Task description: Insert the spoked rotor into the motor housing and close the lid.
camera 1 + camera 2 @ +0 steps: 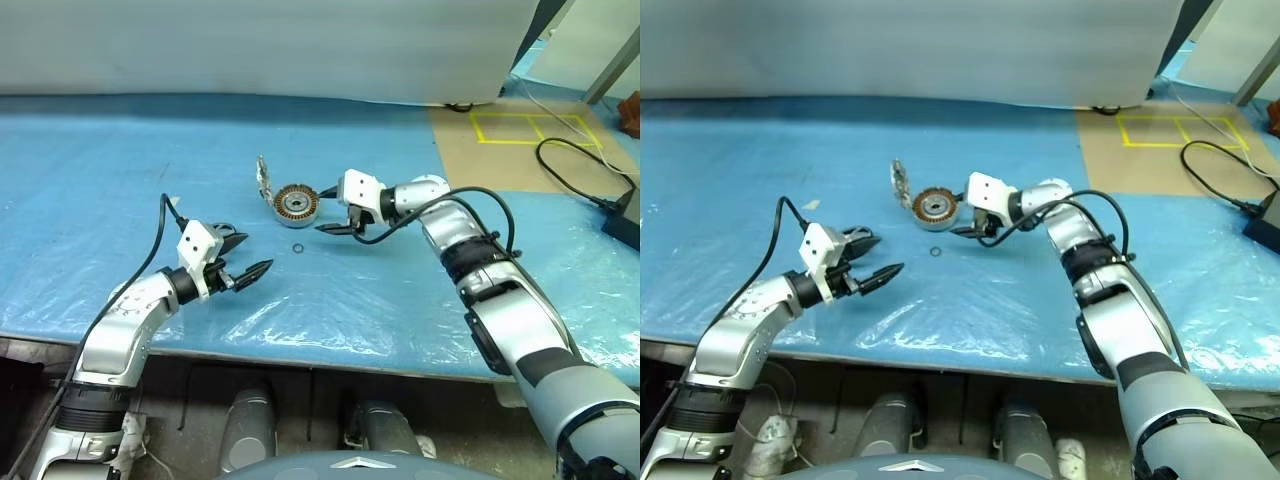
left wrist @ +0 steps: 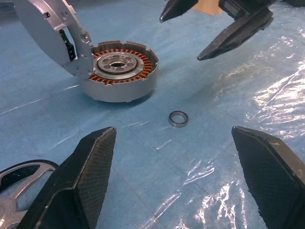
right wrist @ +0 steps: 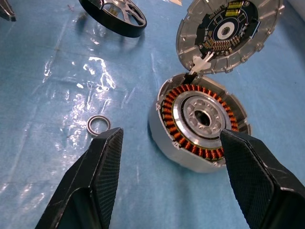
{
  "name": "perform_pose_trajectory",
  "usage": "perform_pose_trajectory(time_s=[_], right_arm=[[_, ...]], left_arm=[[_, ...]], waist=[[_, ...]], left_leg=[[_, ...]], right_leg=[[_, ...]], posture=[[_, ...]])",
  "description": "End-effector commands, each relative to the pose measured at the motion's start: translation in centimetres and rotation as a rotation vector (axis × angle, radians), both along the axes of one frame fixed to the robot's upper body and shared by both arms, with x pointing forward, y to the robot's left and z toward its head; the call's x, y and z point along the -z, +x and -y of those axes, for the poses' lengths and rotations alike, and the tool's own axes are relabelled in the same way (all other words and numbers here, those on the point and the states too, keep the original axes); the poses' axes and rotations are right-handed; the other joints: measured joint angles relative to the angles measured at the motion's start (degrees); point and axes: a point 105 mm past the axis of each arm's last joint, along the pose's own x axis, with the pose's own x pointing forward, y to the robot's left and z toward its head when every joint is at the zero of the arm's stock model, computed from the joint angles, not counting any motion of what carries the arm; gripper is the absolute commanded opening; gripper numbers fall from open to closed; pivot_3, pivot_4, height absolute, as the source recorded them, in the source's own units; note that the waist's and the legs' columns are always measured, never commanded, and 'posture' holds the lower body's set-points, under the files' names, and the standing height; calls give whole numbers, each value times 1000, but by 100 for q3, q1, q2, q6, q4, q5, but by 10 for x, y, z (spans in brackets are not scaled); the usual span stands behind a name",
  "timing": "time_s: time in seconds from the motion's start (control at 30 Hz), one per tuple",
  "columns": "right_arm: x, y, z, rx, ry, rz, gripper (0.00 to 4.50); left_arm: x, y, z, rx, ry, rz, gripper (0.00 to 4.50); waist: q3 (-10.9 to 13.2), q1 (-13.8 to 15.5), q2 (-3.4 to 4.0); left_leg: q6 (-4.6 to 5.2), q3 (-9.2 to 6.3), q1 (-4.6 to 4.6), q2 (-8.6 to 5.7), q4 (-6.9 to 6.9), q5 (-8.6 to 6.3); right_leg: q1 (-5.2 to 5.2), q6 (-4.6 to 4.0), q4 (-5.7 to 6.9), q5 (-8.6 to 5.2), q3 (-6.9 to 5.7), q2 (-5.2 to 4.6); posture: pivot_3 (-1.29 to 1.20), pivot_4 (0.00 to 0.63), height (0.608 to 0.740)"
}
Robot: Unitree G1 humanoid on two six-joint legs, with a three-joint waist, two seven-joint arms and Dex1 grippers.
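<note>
Here the right gripper (image 1: 335,207) hovers partly open beside the motor housing (image 1: 297,203), its lid (image 3: 228,33) upright, while the left gripper (image 1: 243,257) is open and empty.

The motor housing (image 3: 198,124) lies flat, copper windings exposed. Its lid (image 3: 228,33) stands propped open at its rim. The spoked rotor (image 3: 114,16) lies apart from the housing.
</note>
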Motion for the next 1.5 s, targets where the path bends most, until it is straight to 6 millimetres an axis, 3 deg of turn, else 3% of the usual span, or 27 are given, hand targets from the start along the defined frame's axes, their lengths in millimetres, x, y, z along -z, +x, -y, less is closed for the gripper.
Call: perform_pose_trajectory(time_s=[0.03, 0.33, 0.67, 0.9, 1.1, 1.33, 1.5], right_arm=[[-7, -11, -11, -114, -6, -10, 3399], [18, -40, -28, -182, 83, -175, 3399], [37, -31, -33, -1, 233, -302, 3399], [56, -31, -31, 63, 230, -332, 3399], [55, -31, -37, 66, 255, -365, 3399], [67, -25, -35, 133, 254, -399, 3399], [65, -20, -36, 163, 279, -392, 3399]], left_arm=[[-7, -5, -1, -13, -4, 46, 4092], [-8, -10, -3, -43, -44, 38, 4092], [-12, -8, -9, -29, -15, 31, 4092], [-10, -5, -10, -17, 15, 30, 4092], [-18, -5, -4, -3, -49, 24, 4092], [-12, -9, -3, 12, -2, 16, 4092], [-9, -11, 0, 18, -1, 12, 4092]], waist=[[0, -1, 0], [0, 22, 0], [0, 37, 1], [1, 31, 1], [1, 31, 1], [1, 30, 2], [1, 30, 2]], left_leg=[[5, 0, 0, 0, 5, -3], [8, 3, -9, 27, 39, -5], [4, 7, -1, 32, 67, -7], [4, 7, -1, 32, 66, -7], [3, 7, -1, 32, 65, -7], [2, 7, -1, 32, 64, -7], [2, 8, 1, 32, 64, -7]], right_leg=[[-3, -5, 13, -3, 0, -1], [-25, -39, 66, -24, -16, 3], [-12, -43, 70, -22, -14, 3], [-14, -42, 69, -22, -14, 3], [-14, -42, 70, -22, -13, 4], [-14, -42, 69, -22, -13, 3], [-13, -43, 70, -22, -13, 3]], posture=[[0, 150, 740], [0, 150, 740], [0, 150, 740], [0, 150, 740], [0, 150, 740], [0, 150, 740], [0, 150, 740]])
